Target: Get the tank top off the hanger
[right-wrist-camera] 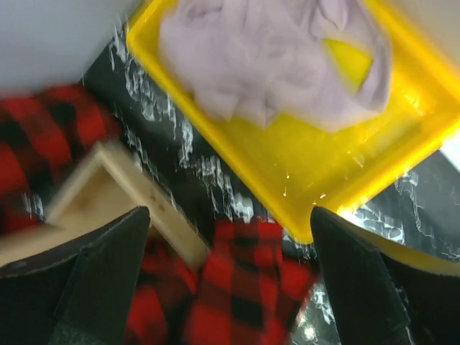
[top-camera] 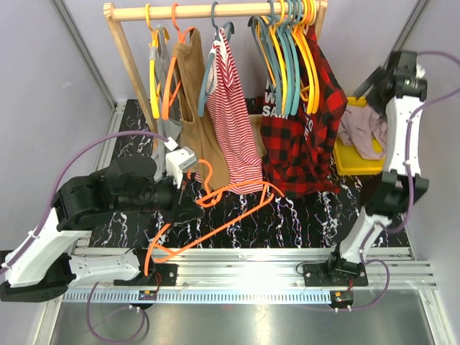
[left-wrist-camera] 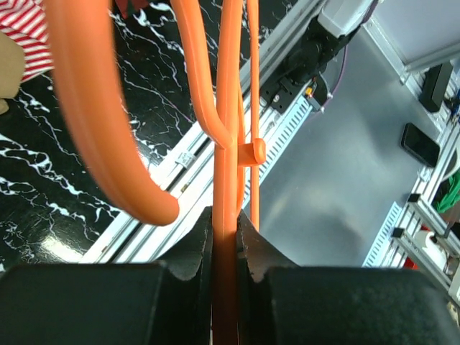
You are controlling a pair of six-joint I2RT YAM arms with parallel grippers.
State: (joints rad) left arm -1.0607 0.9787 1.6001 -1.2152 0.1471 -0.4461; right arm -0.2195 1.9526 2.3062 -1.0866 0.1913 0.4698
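My left gripper is shut on a bare orange hanger that slants over the black marble tabletop, with no garment on it. In the left wrist view the hanger's bar runs straight up from between the closed jaws. A pale lilac tank top lies crumpled in the yellow bin at the right. My right gripper hovers above that bin, open and empty; its view shows the top in the bin beyond the spread jaws.
A wooden rack across the back carries a tan top, a red-striped top, a red plaid shirt and several empty hangers. The rack's wooden foot lies under my right gripper.
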